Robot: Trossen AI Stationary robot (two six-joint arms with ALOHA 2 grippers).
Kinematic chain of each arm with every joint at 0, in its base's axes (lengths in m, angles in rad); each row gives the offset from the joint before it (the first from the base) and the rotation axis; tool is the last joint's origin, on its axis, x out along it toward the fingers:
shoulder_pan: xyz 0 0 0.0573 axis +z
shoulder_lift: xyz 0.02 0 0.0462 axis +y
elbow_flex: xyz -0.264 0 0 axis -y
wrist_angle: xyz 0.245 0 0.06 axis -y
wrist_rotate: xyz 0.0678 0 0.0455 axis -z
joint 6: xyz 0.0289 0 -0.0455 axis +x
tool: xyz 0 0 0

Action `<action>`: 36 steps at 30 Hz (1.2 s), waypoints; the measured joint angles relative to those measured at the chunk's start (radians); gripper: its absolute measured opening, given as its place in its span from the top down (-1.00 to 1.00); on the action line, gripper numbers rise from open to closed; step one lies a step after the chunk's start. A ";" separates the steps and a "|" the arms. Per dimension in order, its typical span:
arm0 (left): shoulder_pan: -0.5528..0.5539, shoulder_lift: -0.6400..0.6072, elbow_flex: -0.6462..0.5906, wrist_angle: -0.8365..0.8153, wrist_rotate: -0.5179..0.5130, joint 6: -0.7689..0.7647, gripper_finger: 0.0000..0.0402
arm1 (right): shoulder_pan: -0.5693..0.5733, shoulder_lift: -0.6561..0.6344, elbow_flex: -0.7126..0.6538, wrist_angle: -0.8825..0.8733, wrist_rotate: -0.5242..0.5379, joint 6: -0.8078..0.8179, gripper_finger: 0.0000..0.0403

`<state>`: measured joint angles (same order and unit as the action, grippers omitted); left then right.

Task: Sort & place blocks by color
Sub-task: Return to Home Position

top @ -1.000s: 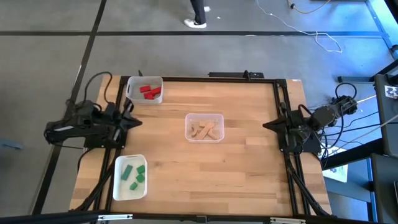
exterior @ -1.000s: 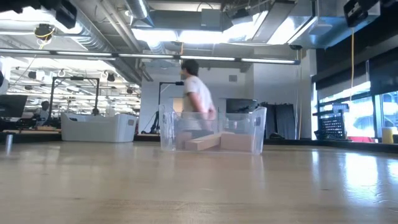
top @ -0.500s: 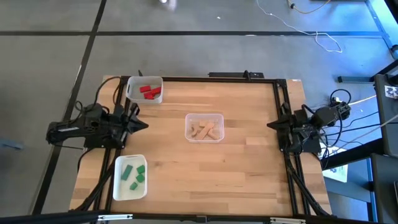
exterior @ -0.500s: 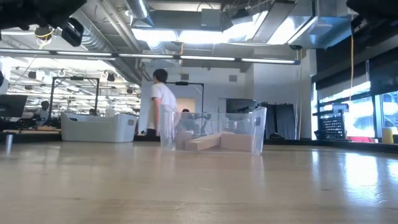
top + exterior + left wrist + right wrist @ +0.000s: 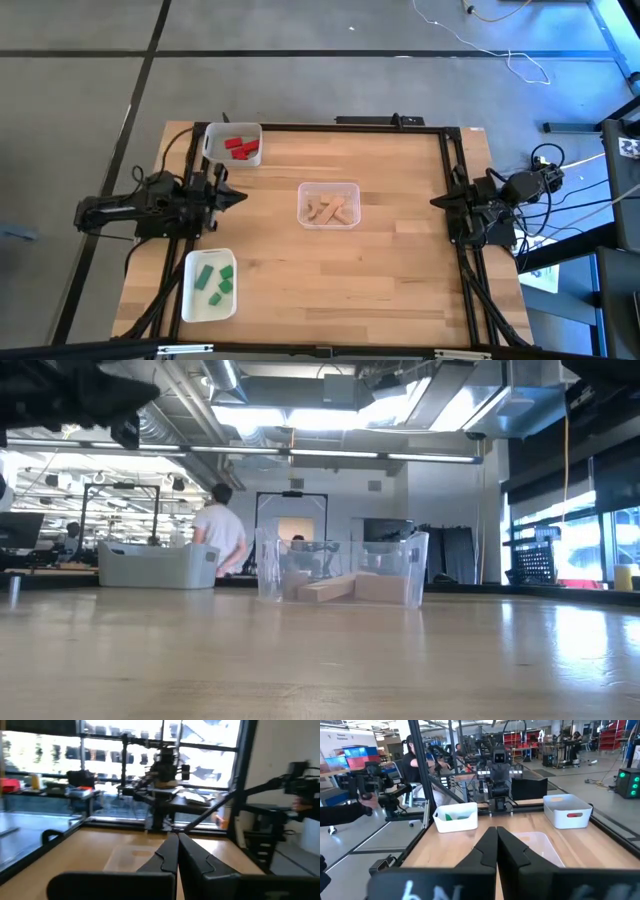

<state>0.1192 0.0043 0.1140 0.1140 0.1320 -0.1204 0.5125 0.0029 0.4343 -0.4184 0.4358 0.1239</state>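
Left edge of the counter point(image 5: 400, 270): my left fingers point(image 5: 167, 857) hang over it, pointing right, tips pressed together with nothing between them. They sit between the two white trays and touch neither.

Far left corner: white tray point(image 5: 212, 135) with the red blocks point(image 5: 240, 147) lying in it. Near left: second white tray point(image 5: 190, 300) with the green blocks point(image 5: 213, 280) scattered flat on its floor.

Centre: clear tray point(image 5: 303, 190) holding the plain light-wood blocks point(image 5: 330, 209), piled loosely, some leaning on each other. I see no block loose on the bare counter; the sort looks finished, and my right arm looks parked while my left arm is moving.

Right edge: my right fingers point(image 5: 487, 850) point left toward the clear tray, well apart from it, also pressed together and holding nothing.

Handling, my judgement:
- The blocks are small solid wood, so they should be light, stiff and not fragile.
- The painted red and green faces are probably slicker than the bare wood.
- The best hold would be from above, across two flat parallel sides at mid-length.
- A narrow spread should keep my tips off the tray walls and the neighbouring blocks.
- In the light-wood pile I would take the topmost piece first, since the leaning ones may slide.
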 joint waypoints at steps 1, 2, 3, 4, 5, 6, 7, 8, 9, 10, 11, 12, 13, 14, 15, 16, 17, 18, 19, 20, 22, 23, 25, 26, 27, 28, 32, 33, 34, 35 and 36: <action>0.000 0.000 -0.012 0.006 -0.025 0.000 1.00 | 0.000 0.000 0.000 0.003 0.000 -0.006 1.00; 0.000 0.000 -0.024 0.018 -0.050 0.001 1.00 | 0.000 0.000 0.000 0.004 0.001 -0.020 1.00; 0.000 0.000 -0.037 0.025 -0.072 0.000 1.00 | 0.000 0.000 0.000 0.003 0.007 -0.028 1.00; 0.000 0.000 -0.052 0.026 -0.090 0.000 1.00 | 0.000 0.000 0.000 0.003 0.007 -0.035 1.00; 0.000 0.000 -0.068 0.027 -0.102 -0.001 1.00 | 0.000 0.000 0.000 0.004 0.007 -0.050 1.00; 0.000 0.000 -0.085 0.042 -0.106 -0.004 1.00 | 0.000 0.000 0.000 0.008 0.007 -0.063 1.00; 0.000 0.000 -0.101 0.068 -0.107 -0.004 1.00 | 0.000 0.000 0.000 0.012 0.007 -0.079 1.00; 0.000 0.000 -0.107 0.076 -0.108 0.000 1.00 | 0.000 0.000 0.000 0.015 0.007 -0.087 1.00; 0.000 0.000 -0.106 0.072 -0.114 0.006 1.00 | 0.000 0.000 0.000 0.017 0.007 -0.099 1.00; 0.000 0.000 -0.106 0.068 -0.116 0.014 1.00 | 0.000 0.000 0.000 0.017 0.007 -0.103 1.00; 0.000 0.000 -0.106 0.064 -0.119 0.023 1.00 | 0.000 0.000 0.000 0.017 0.007 -0.104 1.00; 0.000 0.000 -0.106 0.062 -0.119 0.031 1.00 | 0.000 0.000 0.000 0.017 0.007 -0.104 1.00; 0.000 0.000 -0.106 0.060 -0.119 0.037 1.00 | 0.000 0.000 0.000 0.017 0.007 -0.104 1.00; 0.000 0.000 -0.106 0.060 -0.120 0.047 1.00 | 0.000 0.000 0.000 0.017 0.007 -0.105 1.00; 0.000 0.000 -0.106 0.060 -0.123 0.051 1.00 | 0.000 0.000 0.000 0.017 0.006 -0.107 1.00; 0.000 0.000 -0.106 0.060 -0.129 0.052 1.00 | 0.000 0.000 0.000 0.016 0.006 -0.107 1.00; 0.000 0.000 -0.106 0.059 -0.132 0.052 1.00 | 0.000 0.000 0.000 0.011 0.006 -0.106 1.00; 0.000 0.000 -0.106 0.059 -0.132 0.052 1.00 | 0.000 0.000 0.000 0.004 0.006 -0.106 1.00; 0.000 0.000 -0.106 0.059 -0.132 0.052 1.00 | 0.000 0.000 0.000 -0.003 0.006 -0.105 1.00; 0.000 0.000 -0.106 0.059 -0.132 0.051 1.00 | 0.000 0.000 -0.008 0.007 0.006 -0.107 1.00; 0.000 0.000 -0.106 0.060 -0.132 0.051 1.00 | 0.000 0.000 -0.042 0.024 0.007 -0.127 1.00; 0.000 0.000 -0.106 0.060 -0.133 0.051 1.00 | 0.000 0.000 -0.065 0.039 0.007 -0.129 1.00; 0.000 0.000 -0.106 0.061 -0.140 0.047 1.00 | 0.000 0.001 -0.115 0.097 0.007 -0.132 1.00; 0.000 0.000 -0.106 0.061 -0.145 0.046 1.00 | 0.000 0.001 -0.139 0.131 0.007 -0.133 1.00; 0.000 0.000 -0.106 0.062 -0.146 0.046 1.00 | 0.000 0.001 -0.161 0.162 0.007 -0.133 1.00; 0.000 0.000 -0.106 0.064 -0.147 0.046 1.00 | 0.000 0.001 -0.183 0.190 0.007 -0.133 1.00; 0.000 0.000 -0.106 0.065 -0.147 0.046 1.00 | 0.000 0.001 -0.262 0.267 0.007 -0.134 1.00; 0.000 0.000 -0.106 0.065 -0.147 0.046 1.00 | 0.000 0.001 -0.279 0.284 0.006 -0.131 1.00; 0.000 0.000 -0.106 0.065 -0.147 0.046 1.00 | 0.000 0.001 -0.295 0.298 0.005 -0.131 1.00; 0.000 0.000 -0.106 0.065 -0.147 0.046 1.00 | 0.000 0.001 -0.308 0.311 0.000 -0.133 1.00; 0.000 0.000 -0.106 0.065 -0.147 0.046 1.00 | 0.000 0.001 -0.318 0.326 -0.008 -0.135 1.00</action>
<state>0.1193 0.0044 0.0082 0.1787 -0.0147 -0.0746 0.5121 0.0035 0.1163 -0.0922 0.4276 -0.0113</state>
